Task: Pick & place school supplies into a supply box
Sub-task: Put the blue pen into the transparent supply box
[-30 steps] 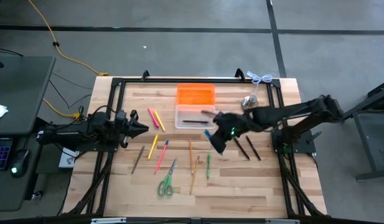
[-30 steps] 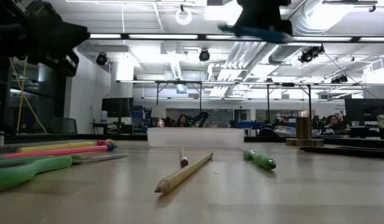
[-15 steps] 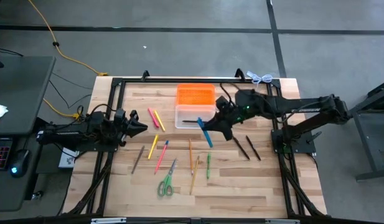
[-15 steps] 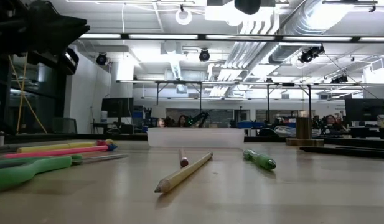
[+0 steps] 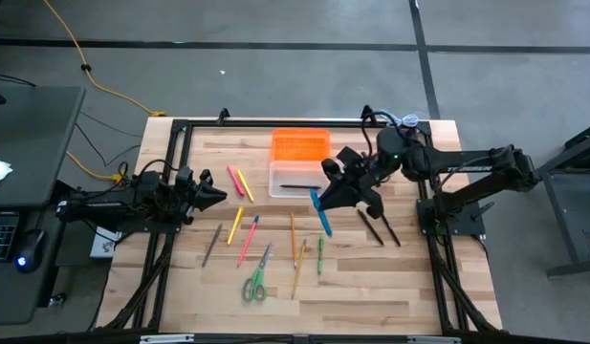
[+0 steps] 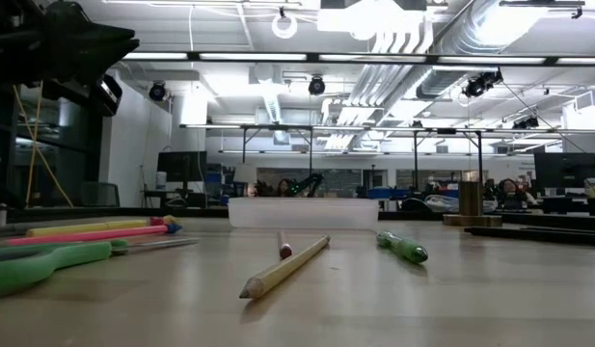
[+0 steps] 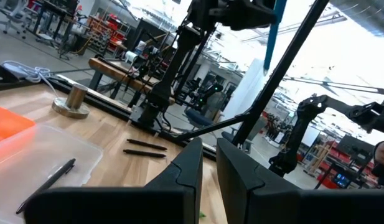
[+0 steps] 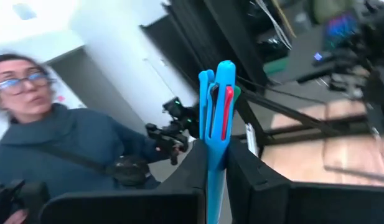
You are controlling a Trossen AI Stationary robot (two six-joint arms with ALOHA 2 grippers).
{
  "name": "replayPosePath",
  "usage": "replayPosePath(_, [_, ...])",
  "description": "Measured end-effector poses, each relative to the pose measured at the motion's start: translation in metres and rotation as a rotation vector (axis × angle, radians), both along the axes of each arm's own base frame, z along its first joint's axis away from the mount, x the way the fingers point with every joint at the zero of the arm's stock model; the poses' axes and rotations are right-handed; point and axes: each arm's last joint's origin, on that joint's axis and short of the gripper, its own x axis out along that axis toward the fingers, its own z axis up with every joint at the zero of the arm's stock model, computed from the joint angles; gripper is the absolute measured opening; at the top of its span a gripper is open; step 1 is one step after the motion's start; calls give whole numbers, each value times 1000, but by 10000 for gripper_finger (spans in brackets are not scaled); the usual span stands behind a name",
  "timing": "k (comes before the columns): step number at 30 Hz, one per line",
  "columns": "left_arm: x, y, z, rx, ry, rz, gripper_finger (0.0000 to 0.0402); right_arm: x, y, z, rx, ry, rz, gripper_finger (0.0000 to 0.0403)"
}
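While the left end effector [image 5: 221,197] waits partly open at the tabletop's [image 5: 390,277] left, the right end effector [image 5: 325,194] grips a blue pen [image 5: 319,211] beside the supply box [image 5: 296,179].

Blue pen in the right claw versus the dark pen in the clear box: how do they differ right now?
The bright blue multicolour pen is clamped between the right claw fingers, off the table; the thin dark pen lies loose inside the clear plastic supply box. The blue pen looks thicker and hangs slanted beside the box; the dark pen lies flat along it. Both are school supplies, one already placed.
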Motion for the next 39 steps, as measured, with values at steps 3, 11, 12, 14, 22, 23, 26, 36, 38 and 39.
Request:
replayPosePath(3, [0,0,0,1,0,0,76,-1,1,6,-15,-71,48,11])
replayPosePath(11, [0,0,0,1,0,1,76,-8,4,22,-56,-266,167,11])
replayPosePath(12, [0,0,0,1,0,1,76,-8,4,23,-60,-278,178,11])
replayPosePath(14, [0,0,0,2,0,2,76,-8,4,23,-61,-282,183,11])
replayPosePath(22, [0,1,0,-2,-1,29,76,-8,4,22,-62,-279,166,12])
replayPosePath(23, [0,1,0,-2,-1,29,76,-7,4,21,-63,-272,150,12])
replayPosePath(26, [0,1,0,-2,-1,29,76,-4,2,16,-81,-233,86,12])
replayPosePath(36, [0,1,0,-2,-1,29,76,2,1,3,-257,-202,-132,12])
replayPosePath(38, [0,1,0,-3,-1,29,76,2,4,2,-314,-215,-173,12])
replayPosePath(39, [0,1,0,-2,-1,29,76,3,6,1,-344,-219,-201,12])
